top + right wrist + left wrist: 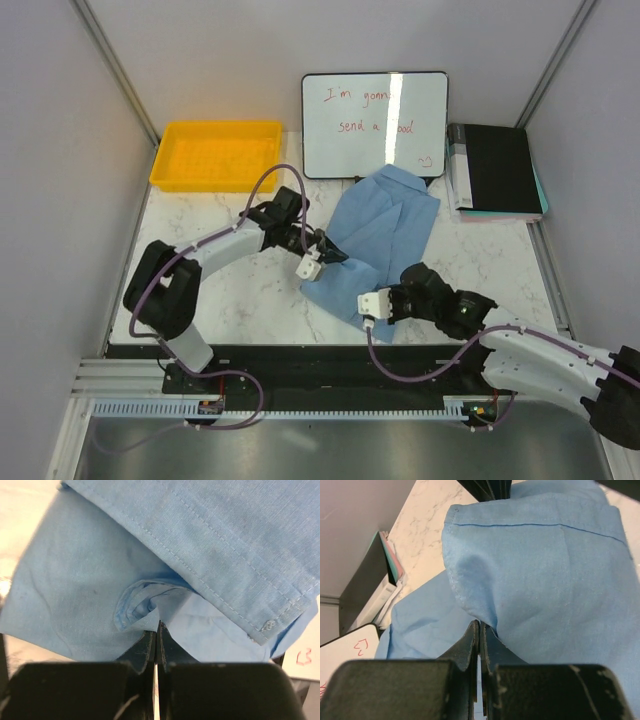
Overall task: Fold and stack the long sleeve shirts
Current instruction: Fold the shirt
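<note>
A light blue long sleeve shirt, thin, limp and light, lies rumpled mid-bench, with the left pincer and the right pincer each clamped on its near edges, where hems and seams probably give the surest hold.

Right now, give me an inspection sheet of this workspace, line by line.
Surface: white marbled table.
Job's things: one light blue shirt, rumpled at mid-table, not yet folded flat.
Clutter: yellow tray back left; whiteboard with red writing at the back; black binder back right.
Grippers: left gripper and right gripper both shut, pinching the shirt's cloth.
Cables: purple cables loop along both arms.
Surroundings: grey panel walls; nothing else seen.
</note>
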You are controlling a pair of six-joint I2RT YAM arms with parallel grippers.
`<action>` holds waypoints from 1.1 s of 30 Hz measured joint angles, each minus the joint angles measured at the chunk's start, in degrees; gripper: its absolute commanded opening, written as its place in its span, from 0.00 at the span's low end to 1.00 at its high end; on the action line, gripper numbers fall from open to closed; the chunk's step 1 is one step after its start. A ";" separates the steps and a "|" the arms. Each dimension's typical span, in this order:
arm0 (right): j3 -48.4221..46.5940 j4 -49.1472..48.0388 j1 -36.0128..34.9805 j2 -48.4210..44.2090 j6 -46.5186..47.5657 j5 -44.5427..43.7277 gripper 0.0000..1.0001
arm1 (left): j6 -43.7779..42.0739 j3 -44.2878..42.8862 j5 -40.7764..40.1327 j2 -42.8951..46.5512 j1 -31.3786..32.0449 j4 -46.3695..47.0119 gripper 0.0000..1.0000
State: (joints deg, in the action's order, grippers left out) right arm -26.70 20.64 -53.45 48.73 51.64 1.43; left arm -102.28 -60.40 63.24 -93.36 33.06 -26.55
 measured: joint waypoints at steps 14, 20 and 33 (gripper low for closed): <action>-4.37 -1.42 21.92 12.98 9.84 10.47 0.00 | 2.86 -9.31 -4.74 -15.12 -3.10 9.03 0.02; -4.55 -3.50 23.63 16.37 12.26 11.65 0.01 | 4.85 -9.22 -7.10 -16.15 -4.07 13.38 0.02; -7.82 -2.40 23.89 13.46 11.34 8.39 0.83 | 15.43 -3.72 -13.55 -14.16 -5.01 24.61 0.71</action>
State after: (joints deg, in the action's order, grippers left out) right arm -34.52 18.24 -29.56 62.19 62.98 9.82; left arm -86.85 -64.12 49.69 -107.53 28.05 -1.93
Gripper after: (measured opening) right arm 0.794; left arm 0.702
